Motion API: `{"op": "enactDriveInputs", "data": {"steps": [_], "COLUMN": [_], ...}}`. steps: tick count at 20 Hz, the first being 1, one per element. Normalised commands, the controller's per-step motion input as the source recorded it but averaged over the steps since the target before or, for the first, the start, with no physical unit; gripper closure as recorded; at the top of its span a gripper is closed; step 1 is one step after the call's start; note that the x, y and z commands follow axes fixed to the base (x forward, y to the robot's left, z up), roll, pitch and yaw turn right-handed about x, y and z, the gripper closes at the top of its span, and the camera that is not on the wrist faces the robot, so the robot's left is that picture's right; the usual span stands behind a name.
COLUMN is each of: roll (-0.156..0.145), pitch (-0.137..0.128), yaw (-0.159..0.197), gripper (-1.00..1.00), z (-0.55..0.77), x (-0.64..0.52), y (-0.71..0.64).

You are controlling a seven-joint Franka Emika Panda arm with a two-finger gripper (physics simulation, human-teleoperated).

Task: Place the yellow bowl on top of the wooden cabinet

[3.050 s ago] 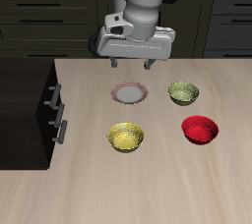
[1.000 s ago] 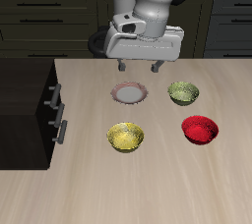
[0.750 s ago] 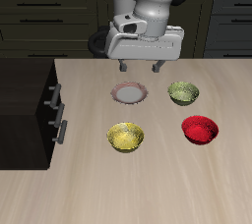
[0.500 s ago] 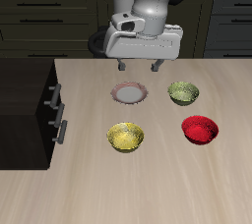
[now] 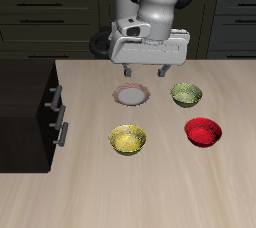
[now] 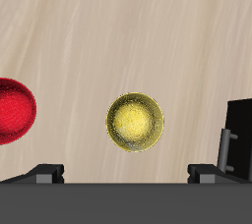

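One yellow bowl [image 5: 128, 139] sits on my table [image 5: 150, 197] near the wooden cabinet [image 5: 25, 102]; red bowl [image 5: 203, 131], olive-green bowl [image 5: 186, 94] and plate [image 5: 131, 95] surround it. Gripper [image 5: 146, 72] hovers above, jaws apart, empty.

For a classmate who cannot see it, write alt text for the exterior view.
A robot arm's open pincer hangs above a small white plate on a light wooden table. Nearer the front edge sit a yellow bowl and a red bowl, with an olive-green bowl farther back. A dark wooden cabinet stands at the table's side.
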Motion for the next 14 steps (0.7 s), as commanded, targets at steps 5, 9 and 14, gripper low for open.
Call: {"op": "enactDriveInputs", "data": {"steps": [5,9,14], "roll": [0.007,0.054,-0.003], "pitch": [0.026,0.092,-0.020], "yaw": [-0.041,-0.137,-0.028], "gripper": [-1.00,-1.00,-1.00], "z": [-0.01,0.02,0.09], "x": [0.08,0.07,0.02], "y": [0.11,0.22,0.13]}}
